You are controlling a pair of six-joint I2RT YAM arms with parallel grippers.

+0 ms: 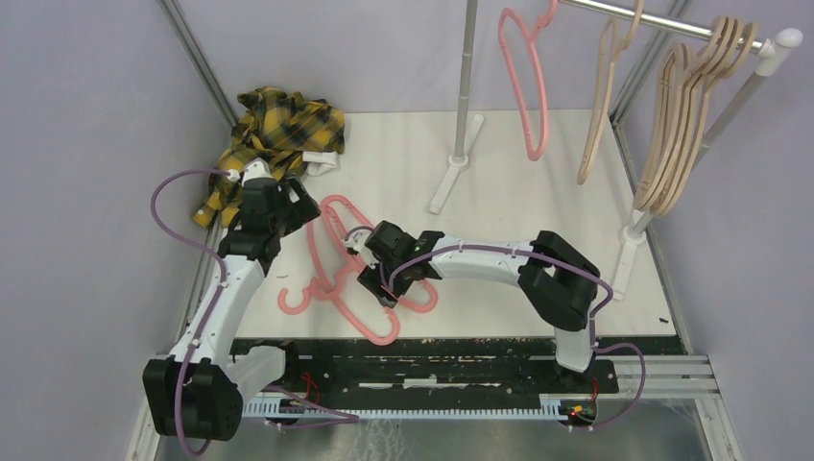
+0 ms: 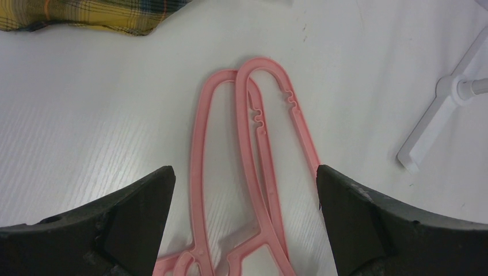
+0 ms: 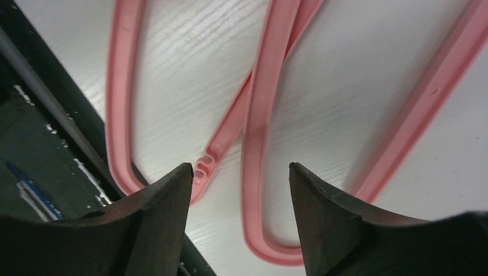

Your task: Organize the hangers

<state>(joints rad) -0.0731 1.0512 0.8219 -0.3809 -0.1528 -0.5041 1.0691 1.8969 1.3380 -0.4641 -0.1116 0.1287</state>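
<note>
Two pink hangers (image 1: 338, 252) lie overlapped on the white table between the arms. My left gripper (image 1: 303, 206) hovers over their far rounded ends (image 2: 253, 121), open wide, both fingers (image 2: 138, 213) clear of the plastic. My right gripper (image 1: 383, 285) is low over their near ends, open, with one pink bar (image 3: 256, 115) running between its fingertips (image 3: 172, 195) and touching neither. On the rack's rail hang another pink hanger (image 1: 531, 86), a single beige hanger (image 1: 597, 106) and a bunch of several beige hangers (image 1: 683, 125).
A yellow plaid shirt (image 1: 274, 134) is crumpled at the table's back left, its edge at the top of the left wrist view (image 2: 86, 14). The rack's white feet (image 1: 449, 178) (image 1: 626, 254) stand on the table. A black rail (image 1: 432, 351) borders the near edge.
</note>
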